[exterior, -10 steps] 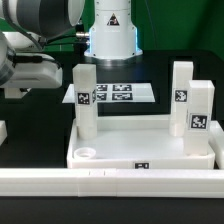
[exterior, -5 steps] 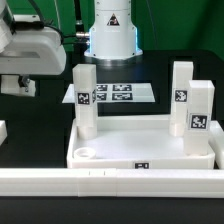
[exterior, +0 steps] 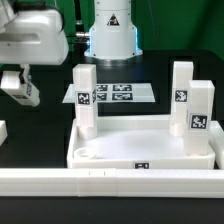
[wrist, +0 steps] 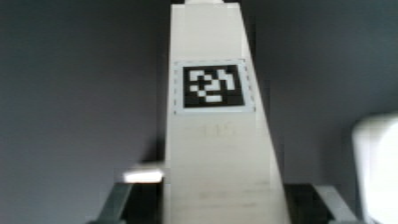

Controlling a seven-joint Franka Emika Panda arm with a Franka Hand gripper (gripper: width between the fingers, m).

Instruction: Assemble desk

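Note:
The white desk top (exterior: 140, 150) lies tray side up near the front. Three tagged post legs stand in its corner sockets: one on the exterior view's left (exterior: 85, 100) and two on the right (exterior: 181, 95) (exterior: 201, 112). The near-left socket (exterior: 87, 155) is open. My gripper (exterior: 22, 88) hangs at the exterior view's far left, above the black table and apart from the desk top. In the wrist view my gripper (wrist: 222, 200) is shut on a fourth leg (wrist: 217, 130), whose tag (wrist: 215, 85) faces the camera. The dark fingers (wrist: 135, 195) flank the leg.
The marker board (exterior: 115, 95) lies behind the desk top. A long low white rail (exterior: 110, 181) runs along the front. A white part (exterior: 3, 131) shows at the far left edge. The arm's base (exterior: 111, 30) stands at the back. A white shape (wrist: 374, 150) sits at the wrist view's edge.
My hand has turned somewhat. It has risen higher at the exterior view's left with the leg in it. The desk top and the standing legs have not moved.

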